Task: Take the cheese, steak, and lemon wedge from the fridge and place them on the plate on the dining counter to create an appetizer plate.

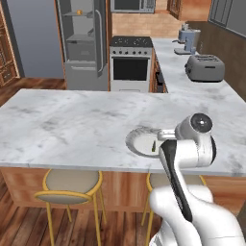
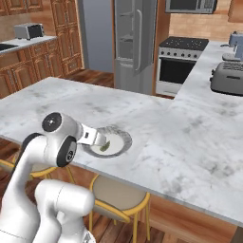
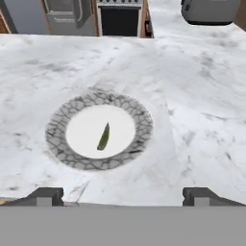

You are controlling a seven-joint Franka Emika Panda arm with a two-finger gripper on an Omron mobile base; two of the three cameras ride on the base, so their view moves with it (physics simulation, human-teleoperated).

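The round plate (image 3: 139,115) with its patterned grey rim rests on the marble dining counter (image 3: 202,96), near the counter's front edge. A thin yellowish-green lemon wedge (image 3: 103,137) lies in the middle of the plate (image 1: 134,141), also seen as the lemon wedge (image 2: 104,147). My gripper (image 3: 122,197) hovers just above the near side of the plate, open, with nothing between its fingers. The fridge (image 1: 84,43) stands open across the room; a small orange thing (image 1: 79,12) on an upper shelf looks like the cheese. The steak is out of view.
A toaster (image 1: 205,67) and a coffee machine (image 1: 188,39) sit on the far side counter, next to a stove (image 1: 130,57). Yellow-framed stools (image 1: 72,185) stand under the dining counter's front edge.
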